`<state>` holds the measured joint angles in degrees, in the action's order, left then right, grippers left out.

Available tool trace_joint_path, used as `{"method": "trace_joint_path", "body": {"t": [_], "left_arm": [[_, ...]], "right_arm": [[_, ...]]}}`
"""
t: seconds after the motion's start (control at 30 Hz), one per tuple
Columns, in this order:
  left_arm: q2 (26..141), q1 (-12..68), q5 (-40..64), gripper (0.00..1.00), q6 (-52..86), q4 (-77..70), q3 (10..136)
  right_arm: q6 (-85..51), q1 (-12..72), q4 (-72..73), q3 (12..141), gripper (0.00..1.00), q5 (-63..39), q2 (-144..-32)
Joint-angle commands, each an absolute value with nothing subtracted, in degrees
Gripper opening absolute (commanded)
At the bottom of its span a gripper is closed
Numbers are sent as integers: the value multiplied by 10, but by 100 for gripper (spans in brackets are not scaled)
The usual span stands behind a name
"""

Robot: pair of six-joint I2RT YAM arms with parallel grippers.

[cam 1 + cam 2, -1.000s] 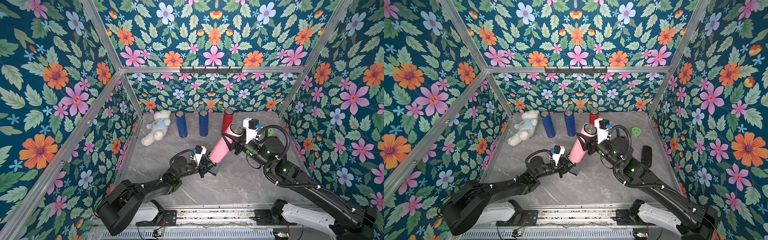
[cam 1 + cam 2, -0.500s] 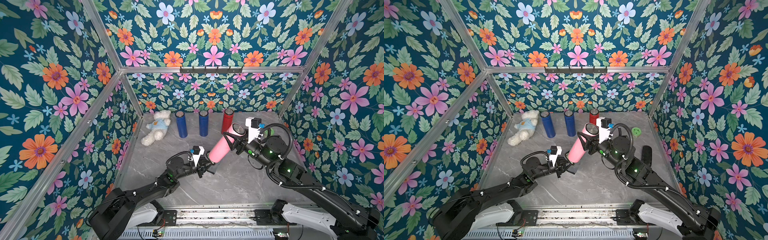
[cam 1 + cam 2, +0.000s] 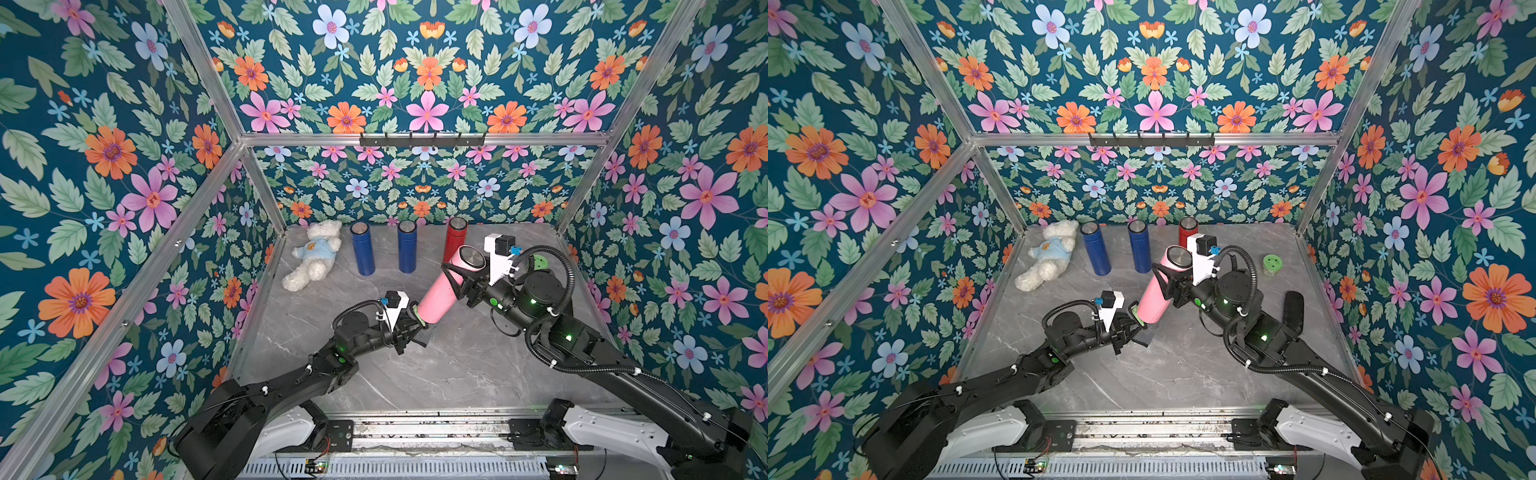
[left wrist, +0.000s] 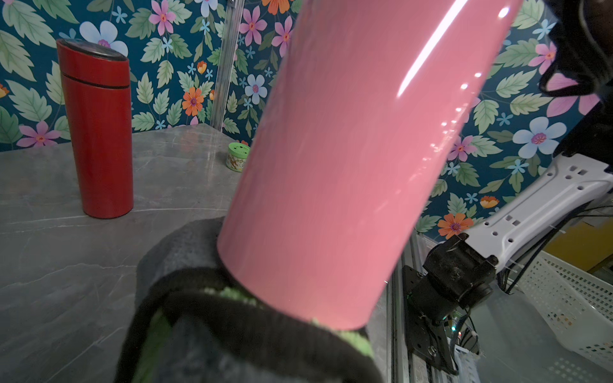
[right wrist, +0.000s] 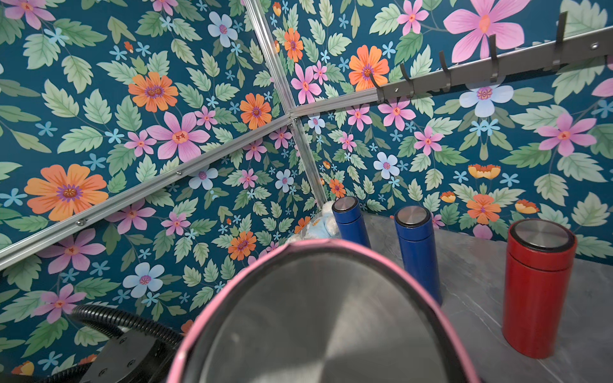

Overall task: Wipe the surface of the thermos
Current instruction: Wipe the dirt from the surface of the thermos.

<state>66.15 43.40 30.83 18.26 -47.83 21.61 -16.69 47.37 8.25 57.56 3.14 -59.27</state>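
Observation:
The pink thermos hangs tilted above the table, steel lid up and toward the back. My right gripper is shut on its upper part, just below the lid. My left gripper is shut on a grey and green cloth with a black edge. The cloth is pressed against the bottom end of the thermos. The left fingers are hidden behind the cloth in the left wrist view.
At the back stand a red thermos and two blue ones, with a white teddy bear lying to their left. A small green jar and a black object sit near the right wall.
My left gripper has shifted slightly to the left with the cloth, staying at the thermos's lower end. The right gripper and the thermos have barely moved.

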Motion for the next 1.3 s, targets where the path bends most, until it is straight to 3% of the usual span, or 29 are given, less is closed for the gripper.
{"method": "trace_joint_path", "body": {"t": [0.0, 0.17, 0.53, 0.73, 1.03, 1.27], "left_arm": [[676, 436, 329, 0, 194, -625, 233], [690, 437, 336, 0, 206, -649, 240], [599, 436, 293, 0, 173, -576, 218], [562, 435, 276, 0, 162, -551, 217], [602, 435, 293, 0, 177, -614, 232], [645, 437, 314, 0, 221, -690, 244]], "right_arm": [[-223, 483, 111, 571, 0, -59, -614], [-203, 494, 122, 584, 0, -33, -633], [-98, 494, -54, 592, 0, 120, -600], [-98, 494, -66, 582, 0, 120, -580], [-203, 497, 86, 566, 0, -37, -625], [-173, 521, 262, 534, 0, 79, -688]]}}
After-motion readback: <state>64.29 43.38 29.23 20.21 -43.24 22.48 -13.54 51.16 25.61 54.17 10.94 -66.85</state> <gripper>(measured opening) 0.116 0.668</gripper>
